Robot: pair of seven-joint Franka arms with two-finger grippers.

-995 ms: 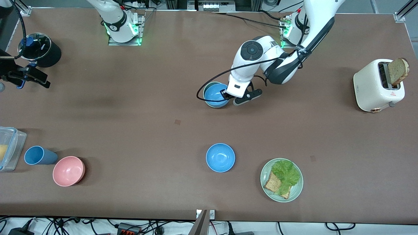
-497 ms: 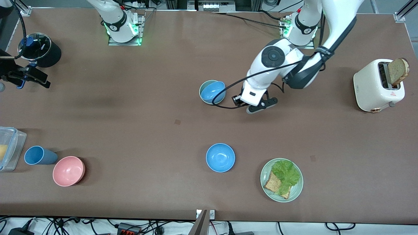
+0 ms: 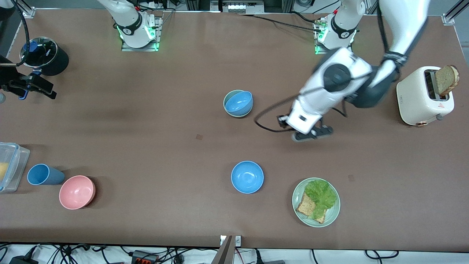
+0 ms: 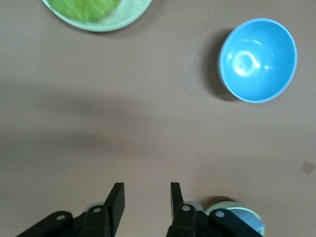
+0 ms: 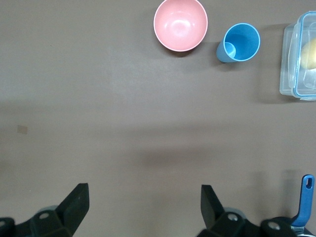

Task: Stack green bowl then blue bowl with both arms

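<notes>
The green bowl point(image 3: 226, 103) sits mid-table with a blue bowl point(image 3: 239, 102) nested in it, slightly tilted. A second blue bowl point(image 3: 247, 177) stands alone, nearer the front camera; it also shows in the left wrist view point(image 4: 257, 60). My left gripper point(image 3: 311, 134) is open and empty over bare table, between the stack and the toaster; its jaws point(image 4: 146, 197) stand apart, well clear of the green bowl. My right gripper point(image 3: 38, 88) waits open and empty, high over the right arm's end of the table point(image 5: 143, 197).
A white toaster point(image 3: 425, 96) with toast stands at the left arm's end. A green plate point(image 3: 331, 216) with lettuce and toast lies beside the lone blue bowl. A pink bowl point(image 3: 77, 191), blue cup point(image 3: 42, 174), clear container point(image 3: 9, 167) and black pot point(image 3: 45, 55) are at the right arm's end.
My left gripper has let go of the blue bowl in the green bowl and moved away toward the toaster and the front camera. The right arm has not moved.
</notes>
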